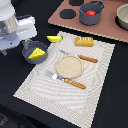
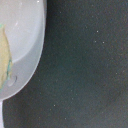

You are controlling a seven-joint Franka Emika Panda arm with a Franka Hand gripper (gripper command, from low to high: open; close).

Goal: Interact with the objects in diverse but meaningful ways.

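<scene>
gripper: my arm [image 1: 12,27] hangs at the exterior view's left, over the dark tabletop beside the grey bowl; the fingers are spread and carry nothing.
wrist view: mostly dark table [image 2: 85,65], with a pale curved rim and a sliver of yellow at one edge; i take that for the bowl and its cheese, which would put me just off the bowl, not over its middle.
cheese: cheese [image 1: 35,54] sits in the grey bowl [image 1: 29,48] just off the mat's corner, kept from sliding.
banana: banana [image 1: 54,38] lies near the bowl, at the mat's far edge, clear for a top grasp.
bread: bread [image 1: 84,41] rests on the mat [image 1: 95,90] just past the plate.
tomato: tomato [image 1: 90,12] sits in a grey pot [image 1: 90,16] on the brown board, well apart from me.
setting: plate [image 1: 69,66] in the centre with knife [image 1: 87,58] and fork [image 1: 67,80] either side, like a laid meal.
judgement: the bowl's cheese looks to be still in the bowl, not in hand.
</scene>
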